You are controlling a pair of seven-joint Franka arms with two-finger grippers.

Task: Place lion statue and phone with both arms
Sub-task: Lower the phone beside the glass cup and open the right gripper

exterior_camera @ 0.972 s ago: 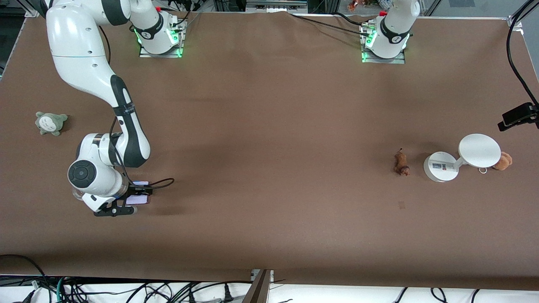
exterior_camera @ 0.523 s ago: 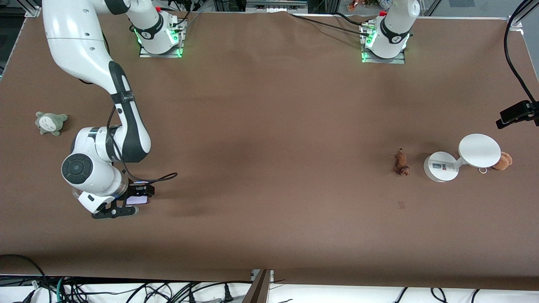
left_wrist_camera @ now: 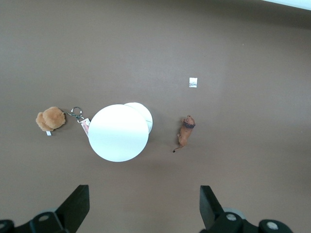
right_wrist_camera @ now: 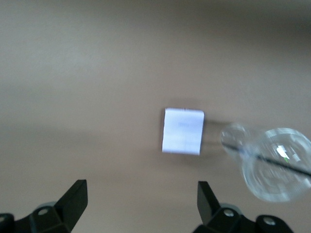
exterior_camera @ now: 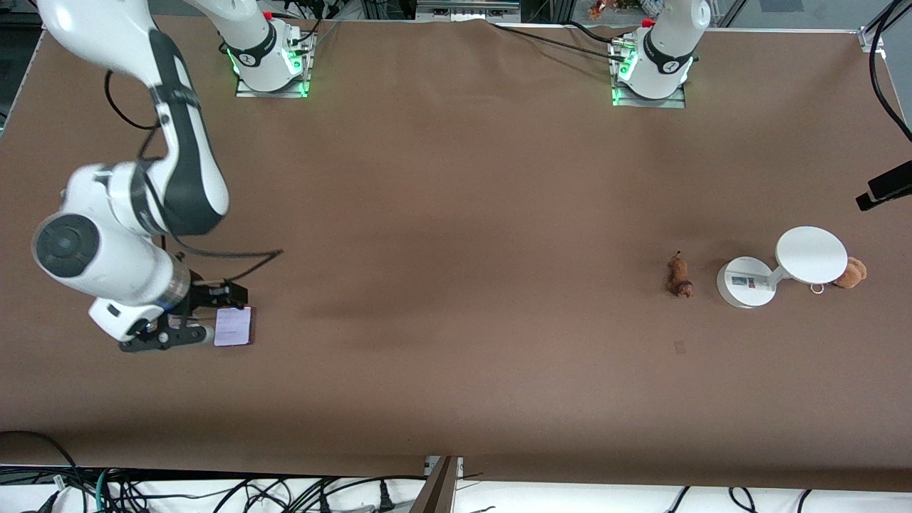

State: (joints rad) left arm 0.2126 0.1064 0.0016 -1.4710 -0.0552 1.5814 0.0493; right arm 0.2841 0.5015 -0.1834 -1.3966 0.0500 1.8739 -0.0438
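Phone: I see the phone (exterior_camera: 233, 327) lying flat on the table (exterior_camera: 456, 214) toward the right arm's end, pale face up.
Phone vs jaws: through the right wrist view the phone (right_wrist_camera: 182, 131) sits below the right gripper (right_wrist_camera: 141, 199), between the lines of its two fingers, untouched.
Right gripper: the right gripper (exterior_camera: 167, 335) hangs over the table just beside the phone, jaws spread wide, nothing in them.
Clear cup: a clear cup (right_wrist_camera: 274, 162) lies close beside the phone.
Lion statue: the lion statue (exterior_camera: 680, 276) lies on the table toward the left arm's end, near the white stand (exterior_camera: 780, 267).
Lion vs jaws: from the left wrist view the lion statue (left_wrist_camera: 185, 133) lies far beneath the left gripper (left_wrist_camera: 146, 204), whose jaws are apart and empty.
Tan plush: a tan plush (exterior_camera: 851, 272) with a ring sits beside the stand.
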